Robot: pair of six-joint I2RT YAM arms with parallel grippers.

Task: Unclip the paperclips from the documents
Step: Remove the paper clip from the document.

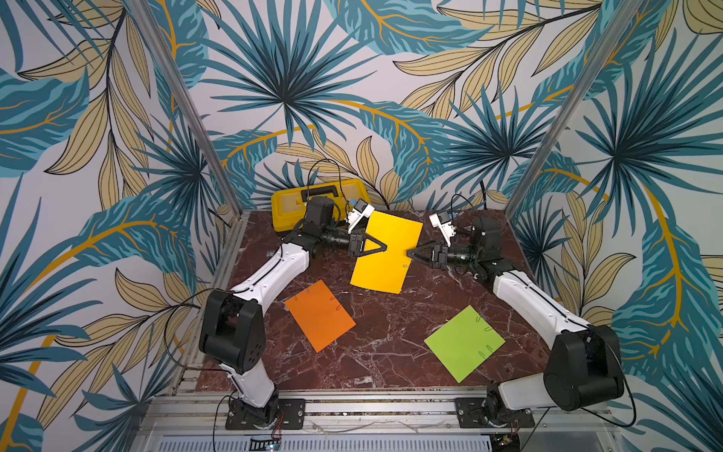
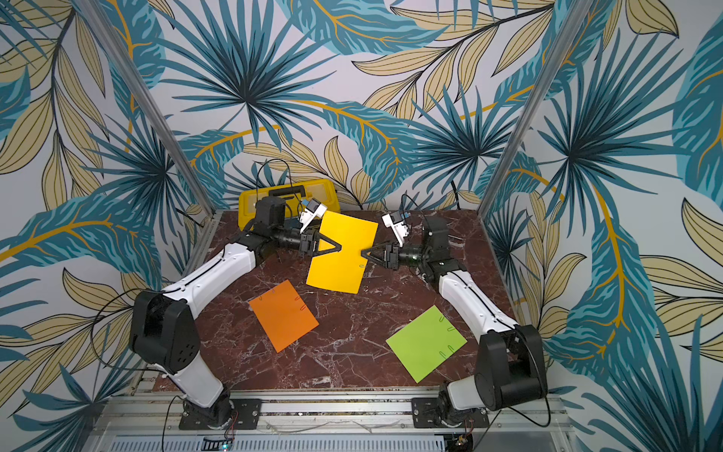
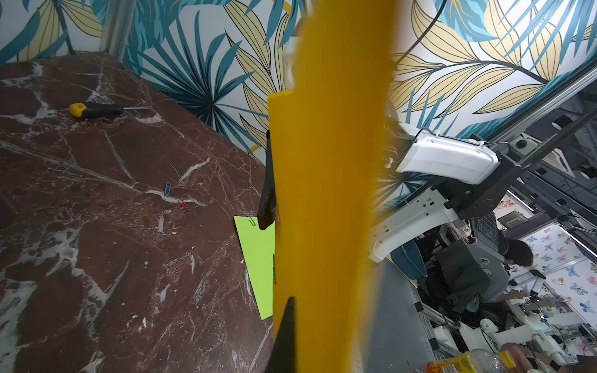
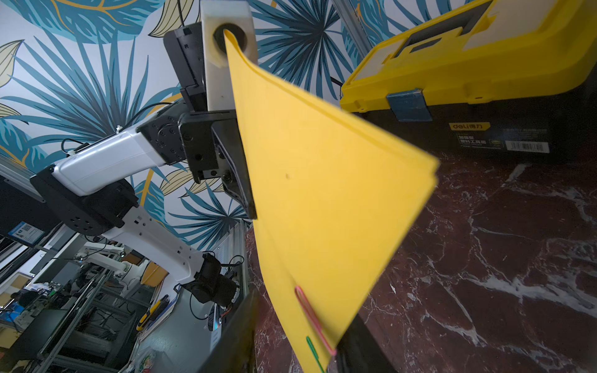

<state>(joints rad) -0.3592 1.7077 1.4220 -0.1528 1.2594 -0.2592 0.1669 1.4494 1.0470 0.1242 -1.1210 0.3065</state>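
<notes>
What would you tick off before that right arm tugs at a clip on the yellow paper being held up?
1. Grip of left fingers on yellow sheet: ok, shut on it.
2. The pink paperclip between right fingers: ok, they straddle that edge.
3. Closing of right fingers on the clip: not ok, they stand apart.
4. The green paperclip beside it kept out of the grip: cannot tell.
5. The orange sheet and lime sheet out of the way: ok, flat on the table.
</notes>
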